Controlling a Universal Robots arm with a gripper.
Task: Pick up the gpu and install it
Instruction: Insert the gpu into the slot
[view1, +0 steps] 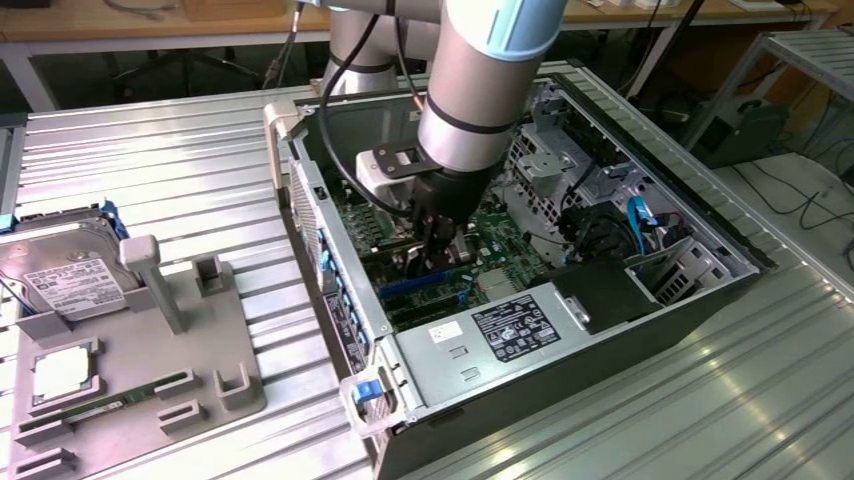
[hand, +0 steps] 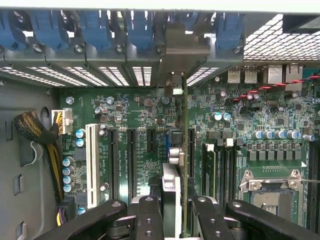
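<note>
From the exterior view I have the arm reaching down into the open computer case (view1: 287, 170), which lies on its side on the ribbed metal table (view1: 160, 170). The pincer (view1: 435, 250) is low inside, just above the green motherboard (view1: 501, 245). The silver power supply (view1: 514, 330) sits just beside it, toward the near end of the case. Well away from the pincer, on the exterior view's left, a grey tray (view1: 200, 370) carries the hard drive (view1: 60, 275) and a green memory stick (view1: 114, 405).

From the wrist view I can see the pincer pinching the gpu (hand: 172, 190). The card stands on edge between the black fingers (hand: 150, 220) and runs straight out ahead of them. Its metal bracket (hand: 177, 50) is at the far end, up against the rear wall among the blue clips (hand: 140, 27). Black expansion slots (hand: 131, 160) lie on either side of the card beneath the fingertips, and a white slot (hand: 91, 165) is further off to one side. The processor socket (hand: 272, 190) is on the other side. I cannot tell whether the card's edge is seated in a slot.
</note>
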